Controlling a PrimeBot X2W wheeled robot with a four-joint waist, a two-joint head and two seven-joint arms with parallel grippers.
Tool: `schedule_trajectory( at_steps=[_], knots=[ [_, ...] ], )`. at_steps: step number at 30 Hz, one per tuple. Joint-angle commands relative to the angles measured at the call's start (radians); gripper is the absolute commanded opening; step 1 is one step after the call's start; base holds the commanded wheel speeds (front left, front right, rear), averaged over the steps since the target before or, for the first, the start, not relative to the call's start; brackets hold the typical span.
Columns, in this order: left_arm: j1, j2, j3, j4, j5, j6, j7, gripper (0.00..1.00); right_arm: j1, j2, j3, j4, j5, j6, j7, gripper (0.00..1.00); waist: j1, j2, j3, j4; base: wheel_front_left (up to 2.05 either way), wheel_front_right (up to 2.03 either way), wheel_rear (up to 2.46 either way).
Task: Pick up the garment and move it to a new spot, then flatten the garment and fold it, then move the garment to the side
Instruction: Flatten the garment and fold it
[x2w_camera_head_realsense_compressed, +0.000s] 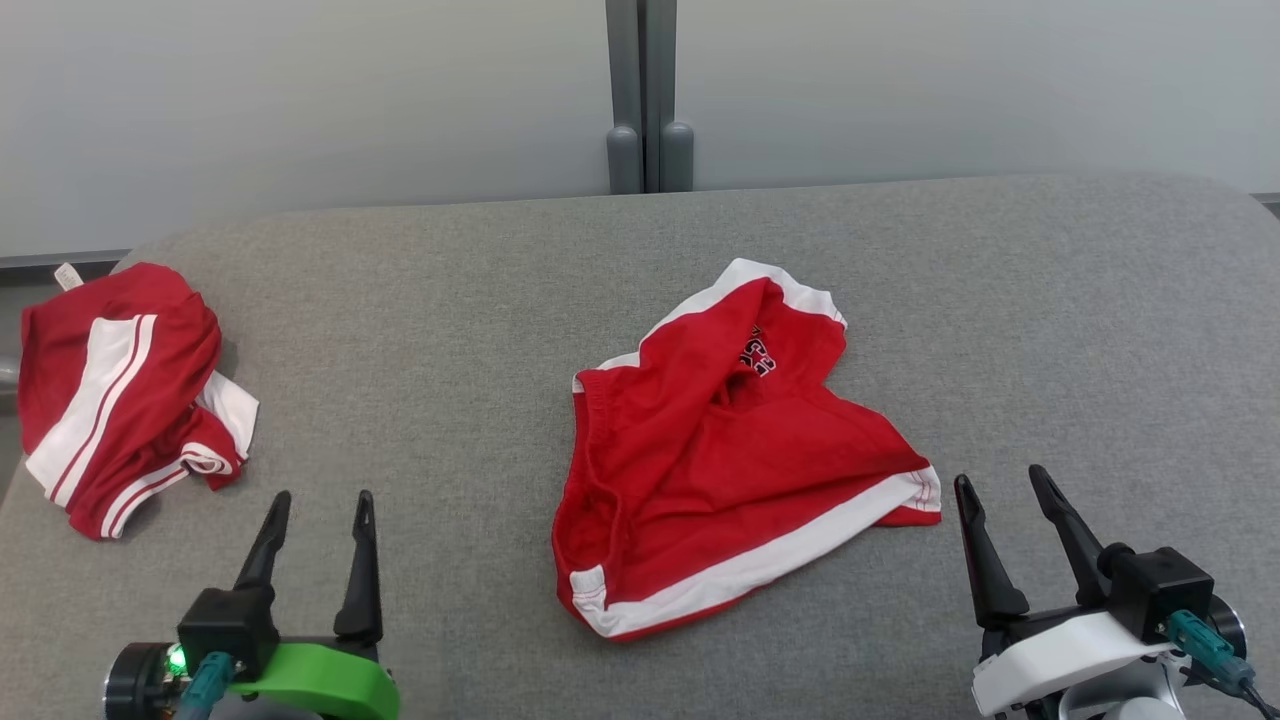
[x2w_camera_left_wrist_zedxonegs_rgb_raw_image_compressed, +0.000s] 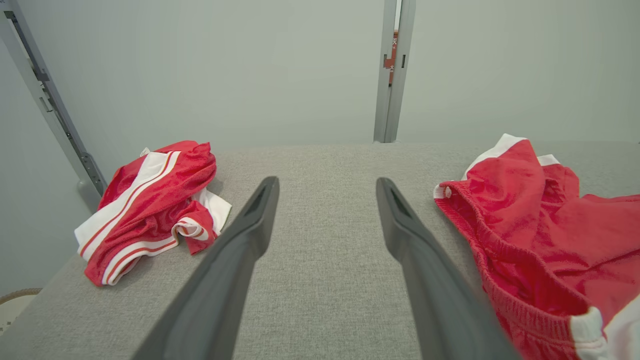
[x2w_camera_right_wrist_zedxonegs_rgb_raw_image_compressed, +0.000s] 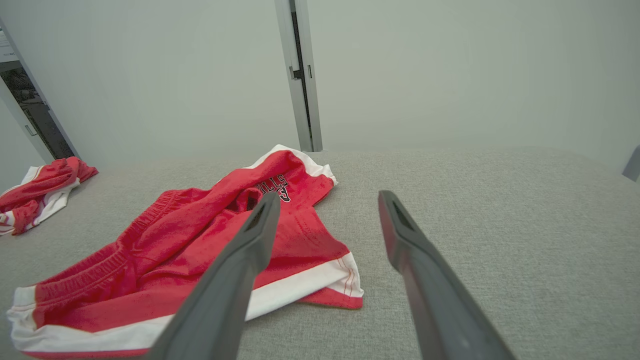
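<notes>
You are looking at the red garment (x2w_camera_head_realsense_compressed: 730, 470), a pair of shorts with white trim, lying crumpled in the middle of the grey cloth-covered desk (x2w_camera_head_realsense_compressed: 450, 300). Its elastic waistband is facing the robot's left, and one leg is folding over so that black lettering is showing near the far hem. A white-banded hem is running along the near side, ending close to the right end effector (x2w_camera_head_realsense_compressed: 1000, 476). That end effector is showing at the near right with its two dark fingers standing apart and holding nothing, just beside the garment's near right corner but not touching it. The left end effector (x2w_camera_head_realsense_compressed: 324, 495) is sitting at the near left, its fingers likewise spread wide and empty, with bare desk between it and the waistband. Further out, a second red-and-white garment (x2w_camera_head_realsense_compressed: 120, 400) is lying bunched at the desk's left edge, well apart from the first. Behind the desk a pale wall (x2w_camera_head_realsense_compressed: 300, 100) is rising, split by a grey post (x2w_camera_head_realsense_compressed: 645, 100).
</notes>
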Motion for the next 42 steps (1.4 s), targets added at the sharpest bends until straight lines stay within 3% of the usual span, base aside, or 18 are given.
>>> schedule_trajectory(
  at_steps=[1, 8, 16, 23, 31, 42],
  knots=[
    [-0.016, 0.004, -0.015, -0.006, 0.010, -0.010, 0.007, 1.00, -0.007, -0.006, -0.002, 0.009, -0.007, 0.000, -0.003, 1.00, 0.0000, 0.0000, 0.000, 0.000, 0.00, 0.00, 0.00],
    [-0.084, 0.015, -0.150, 0.013, 0.050, -0.058, 0.033, 1.00, -0.076, -0.051, 0.024, 0.088, -0.012, 0.000, 0.002, 1.00, 0.0000, 0.0000, 0.015, -0.005, 0.00, 0.00, 0.00],
    [-0.165, 0.034, -0.380, 0.062, 0.047, -0.077, 0.061, 1.00, -0.188, -0.106, 0.081, 0.254, 0.001, 0.000, 0.017, 1.00, 0.0000, 0.0000, 0.048, -0.012, 0.00, 0.00, 0.00],
    [-0.239, 0.108, -0.609, 0.114, -0.035, -0.077, 0.090, 1.00, -0.300, -0.131, 0.178, 0.412, 0.031, -0.001, 0.012, 1.00, 0.0000, 0.0000, 0.076, -0.015, 0.00, 0.00, 0.00],
    [-0.285, 0.153, -0.704, 0.212, -0.118, -0.077, 0.116, 1.00, -0.413, -0.153, 0.319, 0.571, 0.101, -0.001, 0.004, 1.00, 0.0000, 0.0000, 0.100, -0.011, 0.00, 0.00, 0.00],
    [-0.308, 0.157, -0.783, 0.255, -0.215, -0.077, 0.106, 1.00, -0.505, -0.184, 0.481, 0.680, 0.216, -0.001, -0.002, 1.00, 0.0000, 0.0000, 0.121, 0.018, 0.00, 0.00, 0.00]
  ],
)
